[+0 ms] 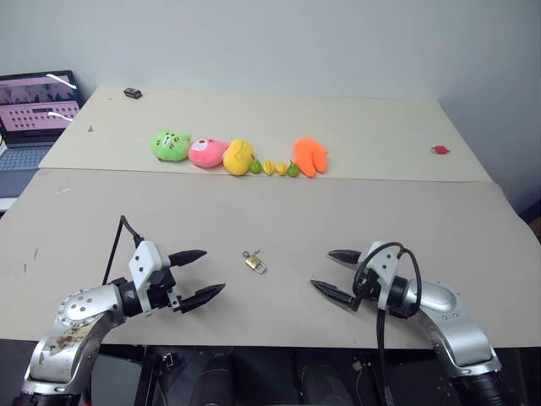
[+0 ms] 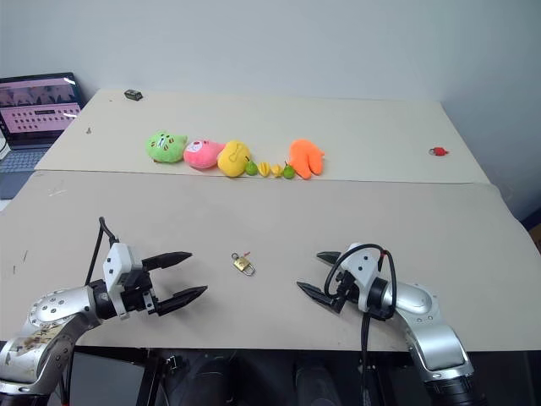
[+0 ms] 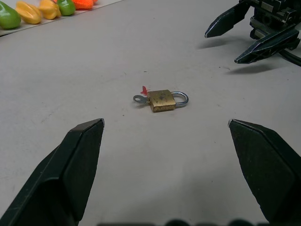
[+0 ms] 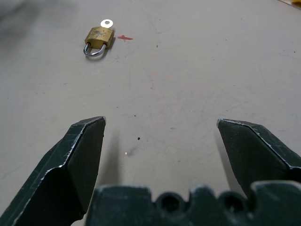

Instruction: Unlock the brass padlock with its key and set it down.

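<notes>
Nothing is grasped yet: the small brass padlock (image 3: 163,100), grey key (image 3: 138,99) inserted, lies on the beige surface (image 1: 270,211) between both grippers, left (image 1: 197,275) and right (image 1: 335,272), fingers apart. Next likely needs one gripper pinching the lock body, the other turning the key.

The padlock (image 3: 162,100) body is brushed brass metal; its shackle is polished silvery steel. The key (image 3: 138,99) is pale, bright metal. My fingers (image 3: 70,169) are matt black plastic. The table (image 1: 338,211) is matt beige, faintly scuffed. At 12 o'clock, the toys (image 1: 239,156) look plush.
</notes>
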`<action>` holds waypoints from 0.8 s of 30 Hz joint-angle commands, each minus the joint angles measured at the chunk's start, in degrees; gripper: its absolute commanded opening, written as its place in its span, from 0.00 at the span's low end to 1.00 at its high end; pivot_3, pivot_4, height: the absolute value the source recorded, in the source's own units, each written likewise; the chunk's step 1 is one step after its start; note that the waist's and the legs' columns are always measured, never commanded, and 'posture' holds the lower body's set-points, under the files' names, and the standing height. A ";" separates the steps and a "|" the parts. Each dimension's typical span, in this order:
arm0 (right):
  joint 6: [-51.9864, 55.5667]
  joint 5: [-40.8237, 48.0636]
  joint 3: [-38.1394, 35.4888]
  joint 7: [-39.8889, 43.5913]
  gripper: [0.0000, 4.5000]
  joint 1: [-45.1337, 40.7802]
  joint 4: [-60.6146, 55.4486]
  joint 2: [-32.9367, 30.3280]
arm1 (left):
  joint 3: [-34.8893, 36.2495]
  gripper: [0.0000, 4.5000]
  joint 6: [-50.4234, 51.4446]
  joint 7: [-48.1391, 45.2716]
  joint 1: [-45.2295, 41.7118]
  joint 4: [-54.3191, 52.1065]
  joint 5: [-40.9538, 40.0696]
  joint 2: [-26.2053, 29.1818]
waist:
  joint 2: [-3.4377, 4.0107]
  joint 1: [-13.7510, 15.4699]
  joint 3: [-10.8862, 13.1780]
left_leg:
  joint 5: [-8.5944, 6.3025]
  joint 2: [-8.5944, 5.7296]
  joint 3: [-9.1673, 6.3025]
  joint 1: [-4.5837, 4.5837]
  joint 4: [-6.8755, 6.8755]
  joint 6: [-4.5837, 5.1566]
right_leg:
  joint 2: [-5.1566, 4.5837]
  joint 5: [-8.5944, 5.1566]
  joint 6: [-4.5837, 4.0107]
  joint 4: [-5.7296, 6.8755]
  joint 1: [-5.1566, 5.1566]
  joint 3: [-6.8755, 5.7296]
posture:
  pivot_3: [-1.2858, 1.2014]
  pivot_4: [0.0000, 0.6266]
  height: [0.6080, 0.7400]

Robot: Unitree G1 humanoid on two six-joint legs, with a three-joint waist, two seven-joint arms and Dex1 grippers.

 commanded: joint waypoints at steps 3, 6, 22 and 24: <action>2.92 1.82 3.30 2.00 1.00 0.06 -5.33 -0.70 | -2.87 1.00 -3.65 -8.36 -5.66 3.74 -0.20 2.54 | 0.00 0.15 0.00 | 0.00 -0.01 0.00 0.01 0.00 0.00 | 0.00 0.00 -0.01 0.02 -0.01 -0.01 | 0.52 0.24 0.83; 7.40 3.75 6.19 5.98 1.00 -0.46 -6.08 -2.68 | -3.43 1.00 -8.08 -14.55 -7.91 8.23 0.79 4.91 | 0.00 0.12 0.00 | 0.00 0.01 -0.05 0.02 0.00 0.00 | 0.02 -0.07 -0.13 0.02 0.02 -0.07 | 0.52 0.24 0.83; -0.15 -4.25 14.83 0.50 1.00 -12.09 5.31 9.76 | -2.24 1.00 -16.28 -24.49 -9.28 20.68 2.38 10.73 | -0.04 0.27 0.00 | 0.00 0.05 -0.08 -0.10 0.00 0.01 | 0.03 0.02 0.00 0.05 -0.06 -0.15 | 0.52 0.24 0.83; -1.34 -5.41 15.43 -0.63 1.00 -12.60 6.70 11.00 | -2.57 1.00 -15.58 -23.64 -9.20 19.46 2.20 10.21 | -0.04 0.28 0.00 | 0.00 0.05 -0.09 -0.15 0.01 0.01 | 0.03 0.03 -0.02 0.04 -0.07 -0.16 | 0.52 0.24 0.83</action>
